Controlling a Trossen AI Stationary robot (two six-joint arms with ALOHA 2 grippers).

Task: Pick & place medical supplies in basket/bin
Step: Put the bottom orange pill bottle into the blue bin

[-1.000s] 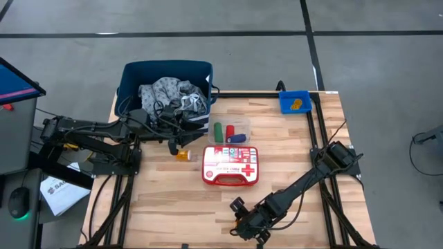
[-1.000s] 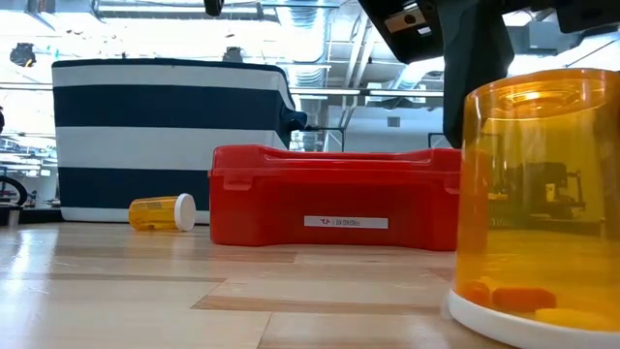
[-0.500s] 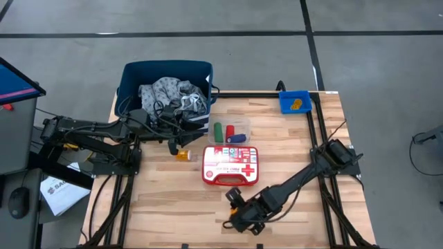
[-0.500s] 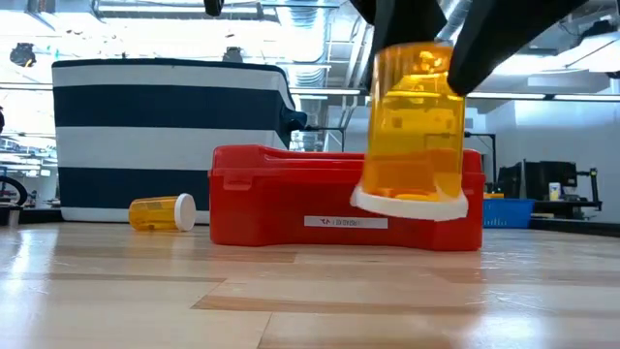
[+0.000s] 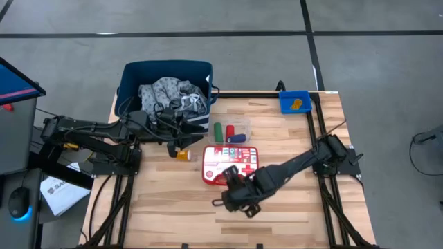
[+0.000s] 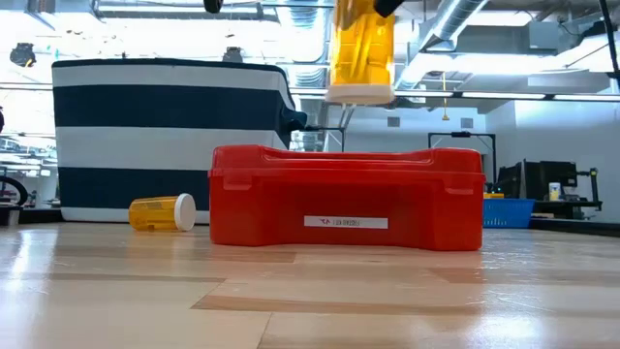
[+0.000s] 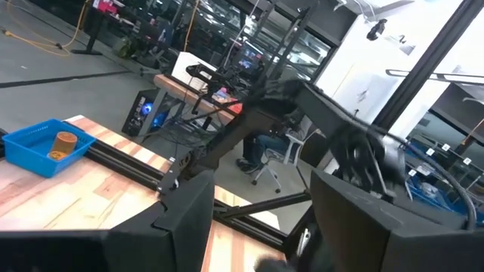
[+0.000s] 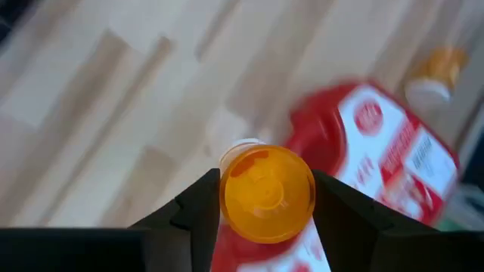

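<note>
The right gripper (image 8: pixel 266 198) is clamped on a small orange translucent pill bottle with a white cap (image 8: pixel 266 193), its two dark fingers pressed against the bottle's sides, and it carries the bottle in the air above the near-left edge of the red-and-white plastic first-aid case (image 5: pixel 230 164). In the low view the bottle (image 6: pixel 361 50) hangs cap-down, well clear of the case's lid.

The left gripper (image 7: pixel 257 219) waits by the large navy-blue fabric basket with white stripes (image 5: pixel 166 69), fingers spread apart with nothing between them.

Judging by how things lie, the task is partly done. A grey-white patterned cloth (image 5: pixel 169 93) already sits inside the basket, and something orange rests in the small bright blue plastic tray (image 5: pixel 295 102) at the table's far right corner. Left to move: a second orange pill bottle (image 5: pixel 183 155) lying on its side on the wooden table (image 5: pixel 173 207) between basket and case, and the short green (image 5: pixel 217 131), red (image 5: pixel 230 131) and dark blue cylinders (image 5: pixel 239 137) beside the basket, just beyond the case. The carried bottle has yet to reach a container
</note>
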